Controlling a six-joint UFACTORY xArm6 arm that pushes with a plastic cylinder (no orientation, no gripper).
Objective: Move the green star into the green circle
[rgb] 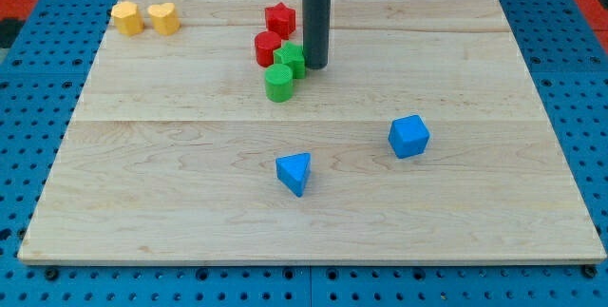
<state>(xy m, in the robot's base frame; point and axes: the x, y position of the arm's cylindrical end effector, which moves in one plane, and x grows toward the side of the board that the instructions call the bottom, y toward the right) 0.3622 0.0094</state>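
Observation:
The green star [291, 59] sits near the board's top middle, touching the green circle [279, 85], which lies just below and to its left. My tip [315, 66] rests on the board right beside the star's right edge. The dark rod rises straight up from there to the view's top.
A red circle [268, 47] touches the green star's upper left, with a red star [280, 18] above it. A yellow hexagon [126, 17] and a yellow heart [163, 18] sit at the top left. A blue triangle [294, 172] and a blue cube [409, 136] lie lower down on the wooden board [171, 183].

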